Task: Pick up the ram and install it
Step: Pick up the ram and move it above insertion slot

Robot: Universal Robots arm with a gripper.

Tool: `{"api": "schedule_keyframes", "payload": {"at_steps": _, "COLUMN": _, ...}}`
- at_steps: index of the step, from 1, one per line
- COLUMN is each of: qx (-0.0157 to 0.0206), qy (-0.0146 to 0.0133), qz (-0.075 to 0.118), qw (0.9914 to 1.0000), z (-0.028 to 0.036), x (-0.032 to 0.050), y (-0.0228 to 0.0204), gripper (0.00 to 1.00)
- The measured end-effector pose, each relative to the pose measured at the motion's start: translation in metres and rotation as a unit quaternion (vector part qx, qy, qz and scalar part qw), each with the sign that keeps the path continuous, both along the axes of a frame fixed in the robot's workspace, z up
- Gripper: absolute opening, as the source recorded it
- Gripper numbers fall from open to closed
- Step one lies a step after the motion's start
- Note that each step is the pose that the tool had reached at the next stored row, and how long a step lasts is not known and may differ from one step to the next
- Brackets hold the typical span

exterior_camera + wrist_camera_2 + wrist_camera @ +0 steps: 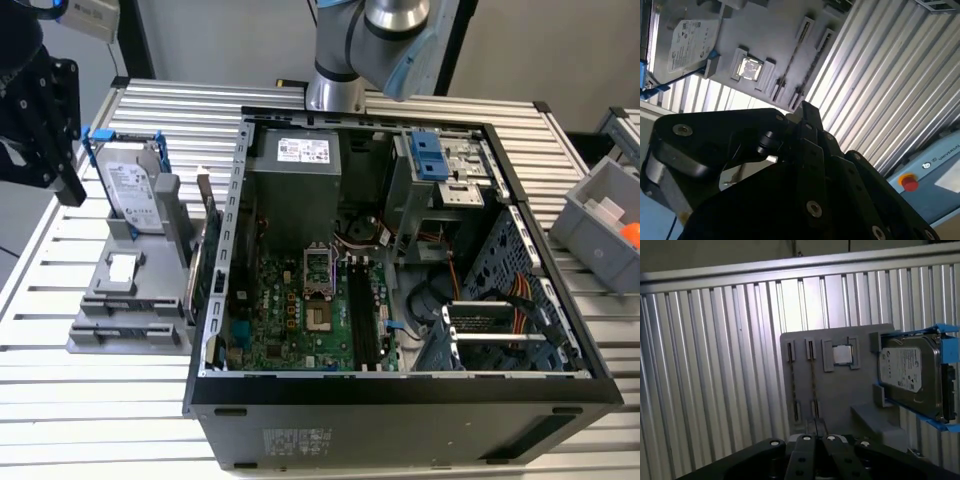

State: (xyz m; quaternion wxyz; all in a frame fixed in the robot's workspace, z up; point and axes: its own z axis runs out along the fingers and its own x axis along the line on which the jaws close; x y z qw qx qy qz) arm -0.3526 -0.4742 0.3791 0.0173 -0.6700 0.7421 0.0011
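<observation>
1 black gripper [816,427] hangs over a ribbed metal surface [715,365], apart from everything below it. Its fingers [805,112] are pressed together with nothing between them.

The ram [812,382] has not been picked up. It stands on edge, a thin strip, in a slotted grey fixture [840,400] lying on the surface. A 2nd thin strip stands in the neighbouring slot, parallel to it. In the first wrist view the fingertips line up with the end of the stick that is nearer the processor chip [842,355], but they do not touch it.

The chip sits in its own recess just beside the 2 slots. Past the chip, a hard drive [907,375] in a blue carrier stands upright in the same fixture.

In the exterior view the fixture lies at the exterior view's left of an open computer case [400,400]. The case lies on its side, its green motherboard [300,310] facing up.
</observation>
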Motion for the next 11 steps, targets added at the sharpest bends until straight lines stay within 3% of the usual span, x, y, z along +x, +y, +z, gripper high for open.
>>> {"api": "schedule_keyframes", "payload": {"at_steps": 2, "qx": 0.0, "qy": -0.0072, "qz": 0.013, "qw": 0.99989, "z": -0.0001, "x": 0.0, "y": 0.0, "gripper": 0.0}}
{"api": "schedule_keyframes", "payload": {"at_steps": 3, "qx": 0.0001, "qy": -0.008, "qz": 0.02, "qw": 0.99977, "z": -0.0001, "x": 0.0001, "y": 0.0, "gripper": 0.0}}
{"api": "schedule_keyframes", "payload": {"at_steps": 7, "qx": 0.0006, "qy": -0.0084, "qz": 0.048, "qw": 0.99879, "z": -0.0003, "x": 0.0, "y": 0.0, "gripper": 0.0}}
{"api": "schedule_keyframes", "payload": {"at_steps": 11, "qx": 0.006, "qy": -0.0086, "qz": 0.056, "qw": 0.99839, "z": -0.0005, "x": 0.0, "y": 0.0, "gripper": 0.0}}
